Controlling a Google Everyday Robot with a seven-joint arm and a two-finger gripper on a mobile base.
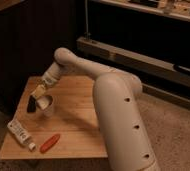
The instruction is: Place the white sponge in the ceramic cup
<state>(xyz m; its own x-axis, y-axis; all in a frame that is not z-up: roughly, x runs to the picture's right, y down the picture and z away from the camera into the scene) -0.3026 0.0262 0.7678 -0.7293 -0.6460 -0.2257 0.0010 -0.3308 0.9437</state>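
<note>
The ceramic cup (46,105) is small, white and round, and stands on the left part of the wooden table (78,112). My gripper (34,101) hangs at the cup's left rim, reaching down from the white arm (75,62). A small pale cream block, the white sponge (40,90), sits in the gripper just above the cup's rim. The gripper is shut on it. A black object sits beside the cup on its left.
A long white printed tube (20,134) lies at the table's front left. A red-orange elongated object (50,142) lies near the front edge. My large white body (123,120) stands at the table's right. Dark shelving (153,55) runs behind.
</note>
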